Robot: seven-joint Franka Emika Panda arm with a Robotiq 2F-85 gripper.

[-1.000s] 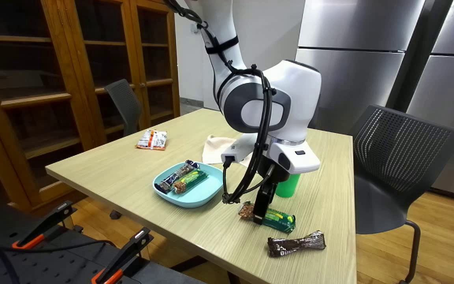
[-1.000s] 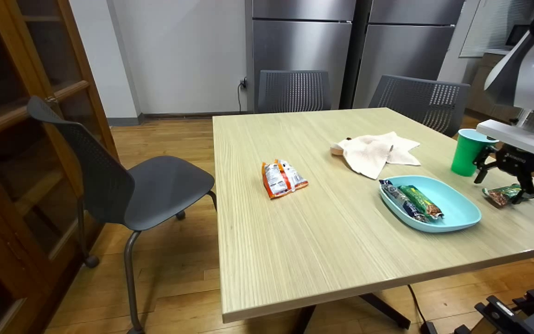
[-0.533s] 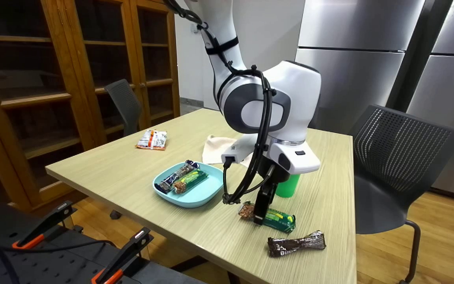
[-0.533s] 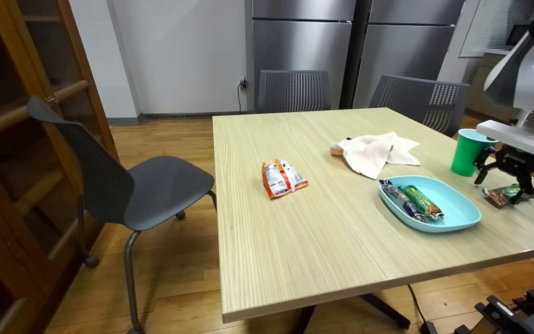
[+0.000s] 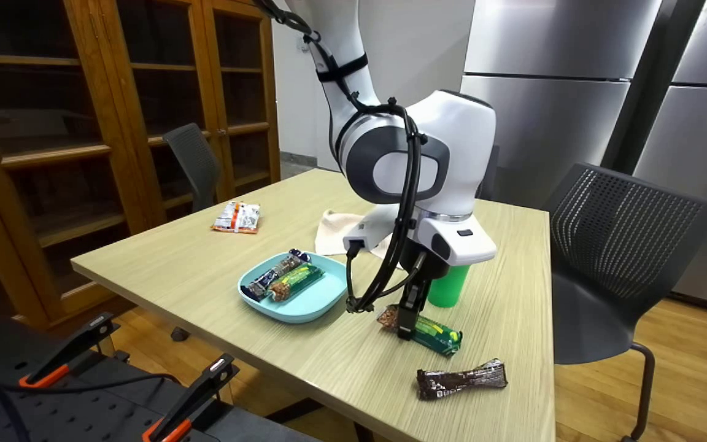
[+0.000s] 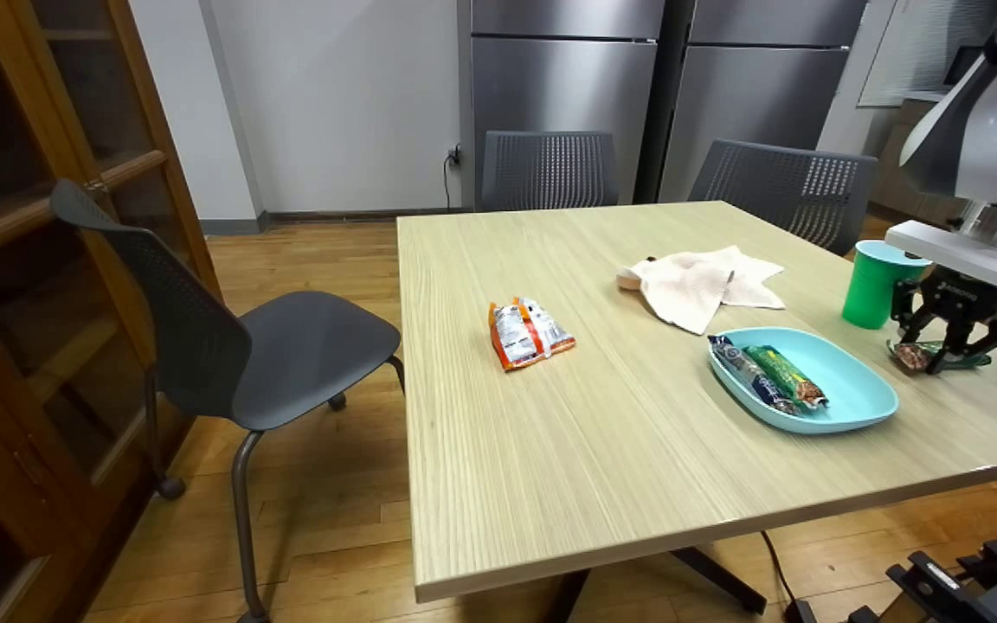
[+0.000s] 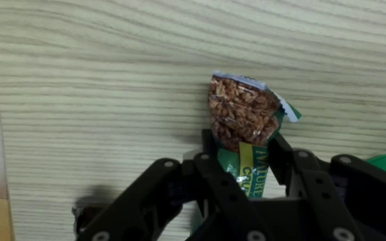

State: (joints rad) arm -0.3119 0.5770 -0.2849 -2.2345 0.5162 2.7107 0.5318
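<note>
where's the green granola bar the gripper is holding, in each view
In an exterior view: held granola bar, low, slightly right of centre.
In an exterior view: held granola bar, near the right edge, just below mid-height.
Wrist view: held granola bar, right of centre, clasped in the gripper.
Shared landmark: green cup, cropped at the wrist view's right edge.

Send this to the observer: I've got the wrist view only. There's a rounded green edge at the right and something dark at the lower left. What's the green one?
Observer: A green cup, standing upright on the table.
Operator: And at the lower left?
Observer: A brown-wrapped bar, lying apart from the green granola bar between the fingers of the gripper.
Operator: Anything close by that's out of my picture?
Observer: A light blue plate holding a navy-wrapped bar and a second green granola bar.
</note>
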